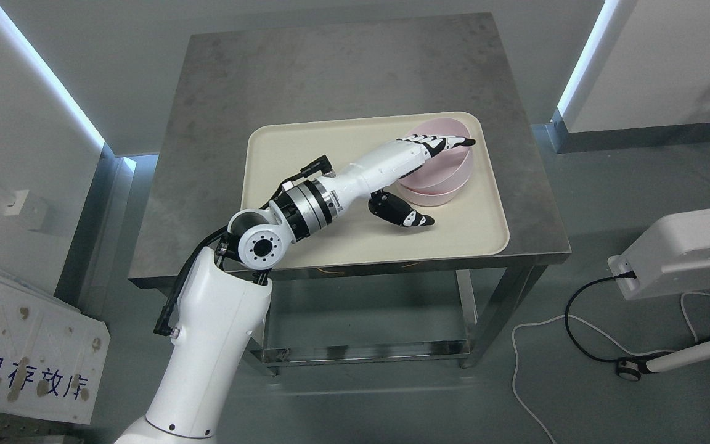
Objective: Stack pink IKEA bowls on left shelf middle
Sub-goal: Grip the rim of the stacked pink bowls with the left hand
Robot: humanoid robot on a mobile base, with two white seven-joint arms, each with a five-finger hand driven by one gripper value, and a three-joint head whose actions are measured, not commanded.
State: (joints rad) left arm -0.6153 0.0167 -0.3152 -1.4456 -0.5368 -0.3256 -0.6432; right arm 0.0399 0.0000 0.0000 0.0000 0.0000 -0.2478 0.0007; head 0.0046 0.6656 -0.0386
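A pink bowl (453,176) sits at the far right corner of a cream tray (306,148) on a steel table (342,68). A second rim line low on its side suggests two nested bowls, but I cannot tell for sure. My left arm reaches in from the lower left across the tray. My left hand (448,180) is open and straddles the bowl's near-left rim. Its fingers (447,143) lie stretched over the bowl's opening, and the thumb (407,214) hangs outside the wall, just above the tray. No shelf shows here.
The table has an open lower frame (361,351) under its top. On the floor at the right stands a white device (688,246) with black and white cables (577,320). A white panel with blue characters (22,364) leans at the lower left.
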